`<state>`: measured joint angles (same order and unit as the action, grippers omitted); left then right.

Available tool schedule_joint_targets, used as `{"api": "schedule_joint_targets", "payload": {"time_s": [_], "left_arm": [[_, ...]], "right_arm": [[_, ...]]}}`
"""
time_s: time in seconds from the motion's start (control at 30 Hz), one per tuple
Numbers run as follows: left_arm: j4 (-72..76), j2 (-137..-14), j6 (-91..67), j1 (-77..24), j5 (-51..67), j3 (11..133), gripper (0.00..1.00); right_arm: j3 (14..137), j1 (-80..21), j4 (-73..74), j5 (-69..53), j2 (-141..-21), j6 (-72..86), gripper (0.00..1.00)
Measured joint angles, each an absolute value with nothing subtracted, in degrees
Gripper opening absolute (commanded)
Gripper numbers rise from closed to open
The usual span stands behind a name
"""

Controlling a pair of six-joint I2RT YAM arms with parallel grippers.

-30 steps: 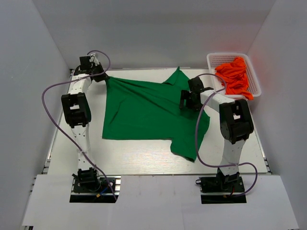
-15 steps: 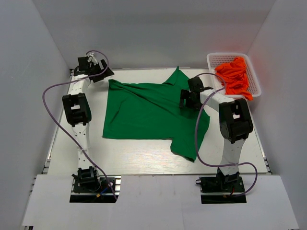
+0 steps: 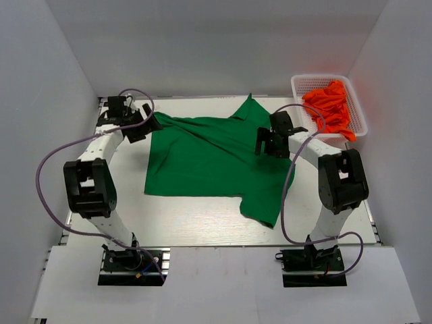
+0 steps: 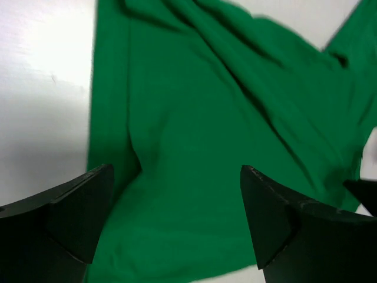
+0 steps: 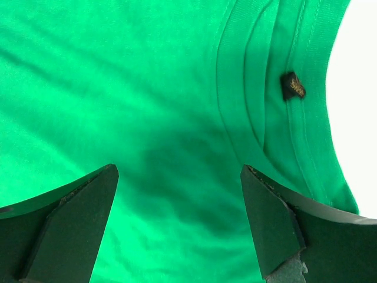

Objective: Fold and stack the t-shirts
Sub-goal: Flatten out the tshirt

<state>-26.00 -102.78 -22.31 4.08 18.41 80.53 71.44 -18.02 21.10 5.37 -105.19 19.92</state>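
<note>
Green t-shirt (image 3: 202, 158) is laid rumpled on the desk (image 3: 196, 223), left end effector (image 3: 142, 125) wide over its far hem corner, right end effector (image 3: 271, 143) wide over the collar (image 5: 277, 88). Smoothing is judged in hand; a hem grasp is needed next.

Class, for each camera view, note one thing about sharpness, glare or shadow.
Left wrist: the green t-shirt looks soft and blurred, the table glares white. Right wrist: collar stitching is sharp; a dark shadow lies on the cloth. Top external: even light, crisp, faint shadows.
</note>
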Motion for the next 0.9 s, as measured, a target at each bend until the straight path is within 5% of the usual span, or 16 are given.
{"api": "schedule_joint_targets", "payload": {"time_s": [0.27,0.43,0.63,0.77,0.9], "left_arm": [[-24.80,-102.15,-21.82,0.14,16.82,74.00,0.80],[-24.80,-107.28,-20.64,0.23,15.33,73.76,0.55],[-24.01,-109.10,-19.55,0.23,16.19,73.54,0.39],[-23.53,-109.19,-19.40,0.14,16.19,73.56,0.00],[-23.73,-109.51,-19.11,0.14,15.57,73.56,0.00]], "right_arm": [[63.48,-18.02,18.61,4.16,-97.51,20.08,0.90],[62.02,-18.02,18.26,4.03,-96.47,20.18,0.90],[62.02,-18.02,18.04,4.12,-96.47,20.49,0.89],[62.02,-18.02,18.04,4.27,-96.47,20.53,0.89],[62.04,-18.02,18.06,4.49,-96.49,20.53,0.89]]}}
